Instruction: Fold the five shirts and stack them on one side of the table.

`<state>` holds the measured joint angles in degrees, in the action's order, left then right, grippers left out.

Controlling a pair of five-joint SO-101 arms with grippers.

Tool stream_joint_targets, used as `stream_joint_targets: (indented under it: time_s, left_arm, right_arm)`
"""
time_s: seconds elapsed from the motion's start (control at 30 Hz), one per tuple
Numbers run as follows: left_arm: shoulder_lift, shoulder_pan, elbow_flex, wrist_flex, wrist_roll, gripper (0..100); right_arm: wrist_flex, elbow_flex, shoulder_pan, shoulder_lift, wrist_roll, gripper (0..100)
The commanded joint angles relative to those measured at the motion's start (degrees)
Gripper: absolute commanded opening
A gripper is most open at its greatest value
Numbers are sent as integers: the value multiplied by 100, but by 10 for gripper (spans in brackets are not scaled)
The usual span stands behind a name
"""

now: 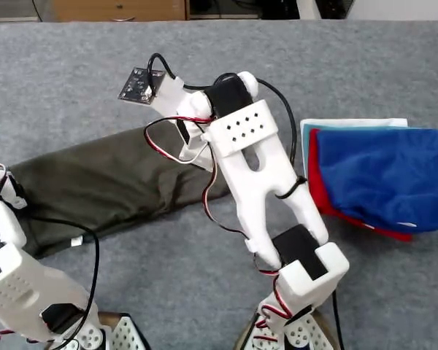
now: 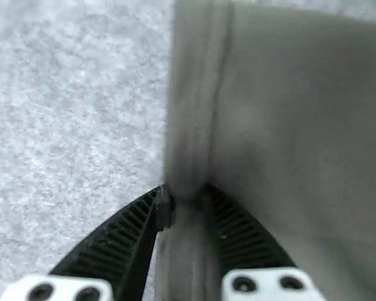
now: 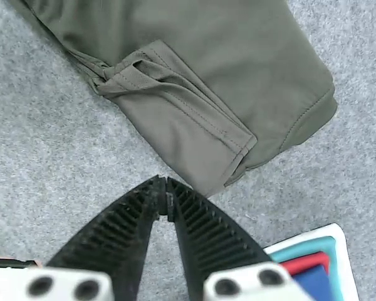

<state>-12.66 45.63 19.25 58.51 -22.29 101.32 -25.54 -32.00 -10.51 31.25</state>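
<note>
The left claw point(image 2: 185, 195) is pinched tight on a thick edge of the green shirt point(image 2: 288, 125), with the cloth bunched up between its two black jaws. The right claw point(image 3: 167, 190) is closed with nothing in it, and its tips hang over the bare grey worktop point(image 1: 73, 73) just beside the shirt's other end, where a sleeve is tucked over. The green shirt lies in a long, half-folded strip from the left edge of the worktop to about the middle. Next to the right edge sits the pile of folded shirts point(image 1: 379, 175), with a blue one on top and red, teal and white edges peeking out under it. The green shirt looks soft, light and floppy, so it will likely sag and crumple if it is lifted by one spot only. It should not slip much, because the cloth is dull and the worktop is fuzzy. A good place to hold it seems to be a hem or a folded corner, where the cloth is doubled and thicker. The right claw would need to open first and then take the near corner.
</note>
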Motion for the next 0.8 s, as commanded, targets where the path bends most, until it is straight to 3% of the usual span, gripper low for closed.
stream_joint_targets:
  time_s: [0.0, 0.17, 0.33, 0.77]
  left_arm:
    - [-207, -158, -79, 360, 53, 28]
    - [-752, -255, -774, 835, 123, 19]
    - [-778, 185, -1424, 976, 308, 19]
    - [-787, 941, -3982, 2936, -97, 19]
  right_arm:
    - [79, 13, -31, 365, 0, 3]
    - [79, 13, -22, 374, 202, 3]
    - [-79, -40, 259, 374, 193, 3]
    - [-255, -40, 646, 374, 202, 3]
